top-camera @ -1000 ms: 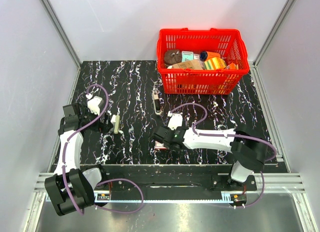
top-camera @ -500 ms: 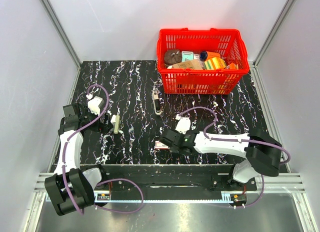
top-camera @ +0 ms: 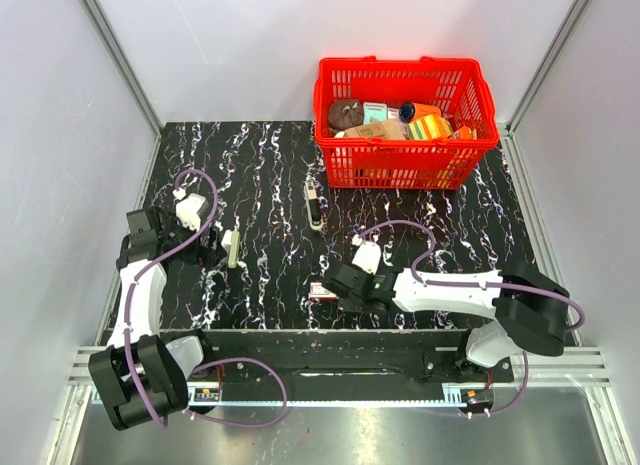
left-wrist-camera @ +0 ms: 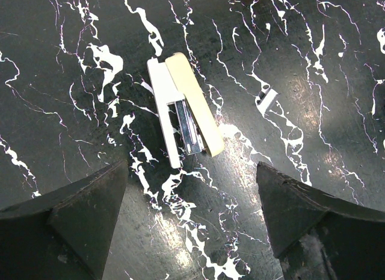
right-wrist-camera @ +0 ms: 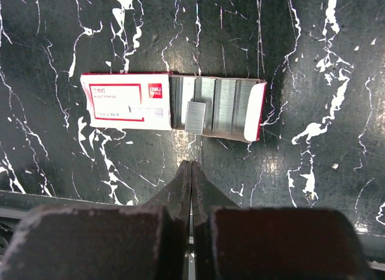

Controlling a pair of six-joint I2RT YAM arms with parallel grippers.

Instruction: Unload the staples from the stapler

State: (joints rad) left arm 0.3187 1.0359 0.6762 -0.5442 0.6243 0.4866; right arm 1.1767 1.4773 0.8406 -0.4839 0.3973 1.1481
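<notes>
From above, the cream plastic stapler (top-camera: 231,248) lies just right of the left claw (top-camera: 207,249), its long axis pointing away from the bases. In the left wrist view it lies flipped open ahead of the wide-spread fingers (left-wrist-camera: 78,214), slanting upper-left to lower-right. In the right wrist view the right claw (right-wrist-camera: 190,171) is pinched together, just short of a red-and-white cardboard staple box (right-wrist-camera: 126,102).

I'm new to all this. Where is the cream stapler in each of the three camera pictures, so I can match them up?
Top view: the stapler lies on the left half of the table.
Left wrist view: the stapler is just above centre, lying opened out.
Right wrist view: not in it; only a box of staples shows.
Shared landmark: the black table with white veins, seen in all three.
</notes>
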